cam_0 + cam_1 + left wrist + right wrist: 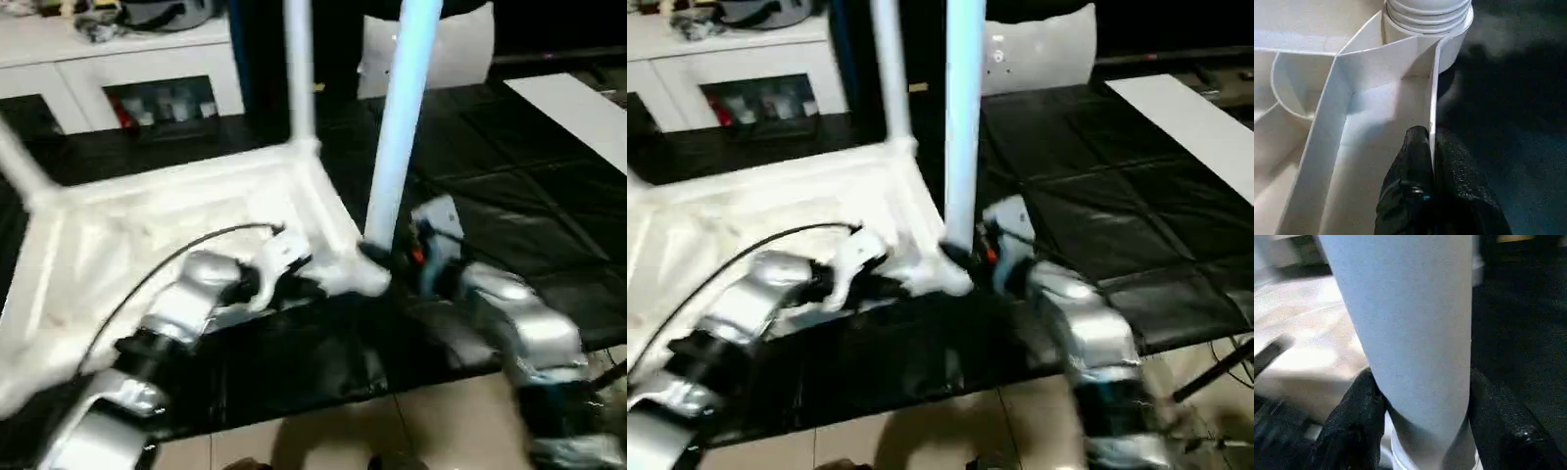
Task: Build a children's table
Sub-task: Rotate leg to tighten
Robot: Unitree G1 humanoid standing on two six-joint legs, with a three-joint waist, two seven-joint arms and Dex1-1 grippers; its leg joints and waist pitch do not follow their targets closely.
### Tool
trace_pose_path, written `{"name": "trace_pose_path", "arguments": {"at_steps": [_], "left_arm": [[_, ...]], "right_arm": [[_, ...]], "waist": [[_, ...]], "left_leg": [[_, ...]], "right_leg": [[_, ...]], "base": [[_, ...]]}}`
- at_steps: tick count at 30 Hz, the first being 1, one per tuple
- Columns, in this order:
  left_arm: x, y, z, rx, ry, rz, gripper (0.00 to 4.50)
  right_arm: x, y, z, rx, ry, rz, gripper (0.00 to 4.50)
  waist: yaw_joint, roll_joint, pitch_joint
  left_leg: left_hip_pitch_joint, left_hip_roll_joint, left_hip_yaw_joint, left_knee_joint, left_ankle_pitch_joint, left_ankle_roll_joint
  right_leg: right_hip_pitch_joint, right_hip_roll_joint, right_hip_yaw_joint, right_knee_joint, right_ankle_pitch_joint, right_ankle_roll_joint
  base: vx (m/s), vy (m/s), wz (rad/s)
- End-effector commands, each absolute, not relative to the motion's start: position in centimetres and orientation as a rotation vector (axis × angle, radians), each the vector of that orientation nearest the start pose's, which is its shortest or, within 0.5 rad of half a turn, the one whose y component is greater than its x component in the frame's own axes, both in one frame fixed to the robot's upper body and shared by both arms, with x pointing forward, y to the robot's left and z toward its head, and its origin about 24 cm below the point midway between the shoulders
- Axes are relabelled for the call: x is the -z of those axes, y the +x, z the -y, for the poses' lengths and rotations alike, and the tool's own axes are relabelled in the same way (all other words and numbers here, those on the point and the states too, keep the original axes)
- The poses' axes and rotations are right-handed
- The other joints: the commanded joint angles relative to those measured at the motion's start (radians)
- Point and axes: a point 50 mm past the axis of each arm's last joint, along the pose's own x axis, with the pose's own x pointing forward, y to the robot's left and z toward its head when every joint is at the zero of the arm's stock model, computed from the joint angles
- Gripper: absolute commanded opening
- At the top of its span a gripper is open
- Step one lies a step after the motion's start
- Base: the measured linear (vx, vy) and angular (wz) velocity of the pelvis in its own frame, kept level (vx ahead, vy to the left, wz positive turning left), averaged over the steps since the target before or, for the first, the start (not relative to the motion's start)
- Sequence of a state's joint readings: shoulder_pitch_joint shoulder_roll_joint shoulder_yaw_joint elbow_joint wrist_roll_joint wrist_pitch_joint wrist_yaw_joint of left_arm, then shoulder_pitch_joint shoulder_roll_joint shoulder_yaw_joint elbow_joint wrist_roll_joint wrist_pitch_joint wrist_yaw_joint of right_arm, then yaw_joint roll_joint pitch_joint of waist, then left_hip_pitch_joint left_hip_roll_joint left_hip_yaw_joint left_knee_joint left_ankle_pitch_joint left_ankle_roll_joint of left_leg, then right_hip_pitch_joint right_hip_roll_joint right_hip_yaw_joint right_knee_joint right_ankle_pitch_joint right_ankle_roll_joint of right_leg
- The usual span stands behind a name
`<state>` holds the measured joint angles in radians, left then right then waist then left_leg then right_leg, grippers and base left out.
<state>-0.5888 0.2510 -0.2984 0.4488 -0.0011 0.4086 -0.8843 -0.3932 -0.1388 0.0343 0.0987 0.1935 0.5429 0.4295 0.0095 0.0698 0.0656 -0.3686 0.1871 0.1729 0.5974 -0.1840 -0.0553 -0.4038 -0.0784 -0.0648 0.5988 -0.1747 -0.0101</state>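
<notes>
Black mat (509, 176), upturned children's table (176, 211), apparently right hand (1420, 426) gripping leg (402, 127)

Table top (176, 211) lying upside down on the mat (509, 176), toward the left, its near edge by the mat's front edge. Near-right corner socket: one leg (397, 137) standing upright in it. Far-right corner: second leg (300, 69) upright behind the first. Far-left corner: third leg (22, 162). Left tool (1431, 161) on the rim at the near edge, left of the front leg; right tool (1420, 431) around that leg's base. Cabinet (118, 73) behind, left; cushion (451, 49) behind, right.
</notes>
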Motion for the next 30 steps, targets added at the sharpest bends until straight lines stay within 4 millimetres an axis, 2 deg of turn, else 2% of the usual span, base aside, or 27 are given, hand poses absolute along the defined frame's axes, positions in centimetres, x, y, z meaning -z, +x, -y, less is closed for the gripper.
{"name": "trace_pose_path", "arguments": {"at_steps": [1,4,5,6,8,11,13,14,17,19,20,22,24,26,27,29,30], "left_arm": [[-7.4,33.2,-6.6,1.008,0.28,-0.358,0.0],[-7.5,33.4,-5.7,0.963,0.266,-0.339,0.0],[-7.6,33.2,-4.8,0.962,0.271,-0.319,0.0],[-7.6,33.2,-4.6,0.963,0.275,-0.315,0.0],[-7.6,33.1,-4.6,0.975,0.278,-0.315,0.0],[-7.5,32.8,-5.4,1.001,0.297,-0.319,0.0],[-7.3,32.6,-6.3,1.035,0.316,-0.319,0.0],[-7.2,32.5,-6.8,1.051,0.321,-0.321,0.0],[-6.8,32.0,-8.3,1.128,0.348,-0.336,0.0],[-6.7,31.7,-8.9,1.176,0.368,-0.33,0.0],[-6.7,31.3,-9.3,1.226,0.376,-0.327,0.0],[-6.6,31.1,-9.8,1.262,0.381,-0.339,0.0],[-6.5,30.7,-10.4,1.328,0.411,-0.348,0.0],[-6.4,30.0,-11.2,1.444,0.438,-0.356,0.0],[-6.6,29.7,-11.5,1.5,0.439,-0.357,0.0],[-6.7,29.6,-11.7,1.534,0.44,-0.357,0.0],[-6.7,29.4,-12.0,1.584,0.445,-0.371,0.0]], "right_arm": [[-6.6,30.4,6.3,-0.694,0.117,-0.336,2.04],[-6.4,30.8,5.4,-0.617,0.113,-0.335,2.04],[-6.5,30.9,4.4,-0.582,0.129,-0.312,2.04],[-6.6,30.9,4.2,-0.572,0.127,-0.297,2.38],[-7.0,31.1,4.5,-0.546,0.097,-0.239,2.71],[-7.7,31.5,6.1,-0.496,0.139,-0.15,2.94],[-8.2,31.4,7.3,-0.539,0.15,-0.1,3.16],[-8.4,31.3,7.8,-0.573,0.155,-0.081,3.22],[-8.7,30.6,9.8,-0.696,0.162,-0.05,3.56],[-8.8,30.2,10.8,-0.757,0.139,-0.047,3.63],[-8.8,29.9,11.5,-0.806,0.118,-0.055,3.74],[-8.8,29.5,12.4,-0.869,0.088,-0.068,3.86],[-8.7,29.1,13.3,-0.942,0.052,-0.085,3.96],[-8.8,28.4,14.5,-1.065,0.012,-0.122,3.96],[-8.9,28.0,14.9,-1.137,-0.002,-0.141,3.96],[-9.0,27.8,15.1,-1.182,-0.008,-0.152,3.96],[-9.1,27.4,15.5,-1.258,-0.016,-0.18,3.96]], "waist": [[0.004,-0.009,-0.053],[0.004,-0.007,-0.058],[0.002,-0.003,-0.058],[0.001,-0.007,-0.057],[0.004,-0.007,-0.057],[0.004,-0.006,-0.053],[0.006,-0.005,-0.055],[0.006,-0.003,-0.055],[0.006,-0.005,-0.058],[0.006,-0.003,-0.06],[0.008,-0.004,-0.061],[0.016,-0.003,-0.064],[0.021,-0.005,-0.062],[0.032,-0.002,-0.059],[0.036,-0.006,-0.058],[0.045,-0.002,-0.056],[0.051,-0.004,-0.057]], "left_leg": [[0.007,0.019,-0.017,-0.08,-0.274,-0.005],[0.005,0.022,-0.015,-0.08,-0.238,0.009],[0.002,0.023,-0.015,-0.08,-0.218,0.014],[0.0,0.021,-0.013,-0.08,-0.212,0.021],[0.001,0.02,-0.013,-0.08,-0.212,0.031],[0.001,0.022,-0.013,-0.084,-0.225,0.041],[0.001,0.023,-0.015,-0.085,-0.225,0.049],[-0.003,0.024,-0.016,-0.085,-0.217,0.06],[-0.007,0.024,-0.014,-0.079,-0.169,0.092],[-0.011,0.023,-0.014,-0.075,-0.137,0.111],[-0.007,0.024,-0.013,-0.073,-0.136,0.122],[-0.009,0.026,-0.013,-0.07,-0.106,0.137],[-0.008,0.03,-0.011,-0.069,-0.111,0.142],[-0.003,0.033,-0.011,-0.072,-0.152,0.131],[-0.001,0.035,-0.008,-0.073,-0.168,0.123],[-0.001,0.039,-0.009,-0.076,-0.184,0.114],[0.002,0.039,-0.008,-0.075,-0.19,0.112]], "right_leg": [[0.038,-0.054,0.034,-0.095,-0.423,-0.144],[0.044,-0.054,0.037,-0.09,-0.32,-0.162],[0.044,-0.054,0.038,-0.085,-0.267,-0.178],[0.046,-0.054,0.038,-0.086,-0.25,-0.184],[0.05,-0.056,0.038,-0.086,-0.259,-0.183],[0.048,-0.057,0.038,-0.089,-0.279,-0.177],[0.051,-0.058,0.038,-0.088,-0.268,-0.179],[0.054,-0.059,0.038,-0.085,-0.244,-0.183],[0.06,-0.059,0.038,-0.077,-0.157,-0.209],[0.062,-0.06,0.036,-0.07,-0.107,-0.233],[0.06,-0.059,0.035,-0.072,-0.1,-0.238],[0.061,-0.059,0.036,-0.064,-0.064,-0.247],[0.055,-0.059,0.036,-0.065,-0.082,-0.252],[0.051,-0.061,0.036,-0.071,-0.149,-0.247],[0.048,-0.059,0.037,-0.071,-0.165,-0.247],[0.048,-0.061,0.038,-0.07,-0.186,-0.243],[0.046,-0.06,0.037,-0.07,-0.194,-0.244]], "base": [[0.0,0.0,0.0],[0.0,0.0,0.0],[0.0,0.0,0.0],[0.0,0.0,0.0],[0.0,0.0,0.0],[0.0,0.0,0.0],[0.0,0.0,0.0],[0.0,0.0,0.0],[0.0,0.0,0.0],[0.0,0.0,0.0],[0.0,0.0,0.0],[0.0,0.0,0.0],[0.0,0.0,0.0],[0.0,0.0,0.0],[0.0,0.0,0.0],[0.0,0.0,0.0],[0.0,0.0,0.0]]}}
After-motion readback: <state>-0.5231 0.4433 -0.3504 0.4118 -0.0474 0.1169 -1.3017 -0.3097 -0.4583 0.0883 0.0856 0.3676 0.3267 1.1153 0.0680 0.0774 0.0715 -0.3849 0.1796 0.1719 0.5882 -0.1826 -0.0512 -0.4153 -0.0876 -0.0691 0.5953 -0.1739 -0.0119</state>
